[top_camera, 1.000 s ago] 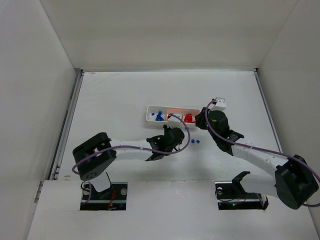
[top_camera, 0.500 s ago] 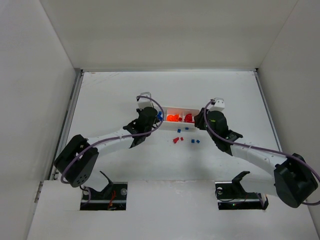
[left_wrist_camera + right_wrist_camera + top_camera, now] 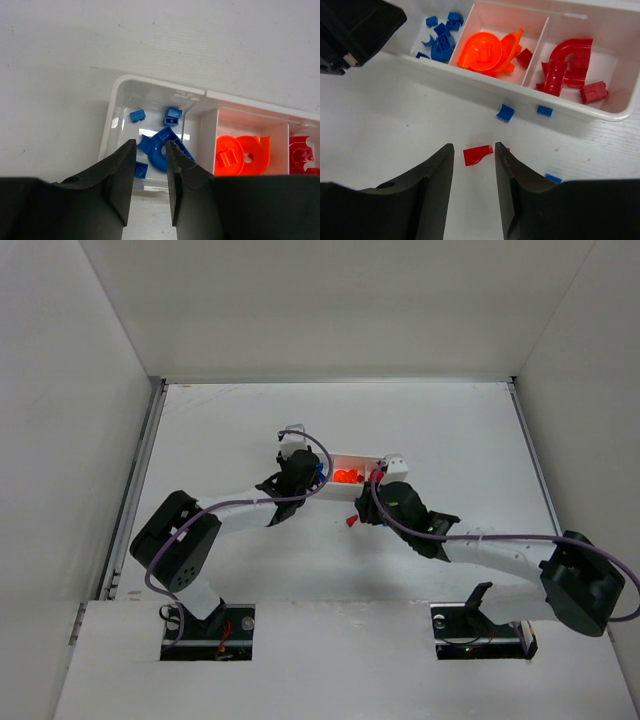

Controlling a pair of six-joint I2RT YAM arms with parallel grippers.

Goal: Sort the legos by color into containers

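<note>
Above the table [image 3: 220,430], in the overhead view, both arms reach for the white tray [image 3: 358,458]. The left tool [image 3: 316,474] hangs over its left end, and the right tool [image 3: 358,517] sits low just in front of it, at a red piece [image 3: 351,521]. The two tools are near each other, so a swing by either toward the tray could knock the other or shove the light tray aside. In the left wrist view the tool shows a narrow gap with nothing gripped, above the sorted blue pieces [image 3: 159,150] in the end compartment. If it sinks further, a finger could catch the tray wall or flick small pieces out. In the right wrist view the tool stands moderately wide and holds nothing, with a finger on each side of the red piece, which lies flat on the table. The piece is thin and sits skewed, so closing off-centre could squirt it sideways or pinch only a corner, and it might then drop on the way to the far compartment. Loose blue pieces [image 3: 506,112] lie just beside the tray and could get swept along. A darker, seemingly red piece [image 3: 524,57] sits among the orange pieces [image 3: 482,50], which looks like a mis-sort. No brand, label or writing can be read in any view.
</note>
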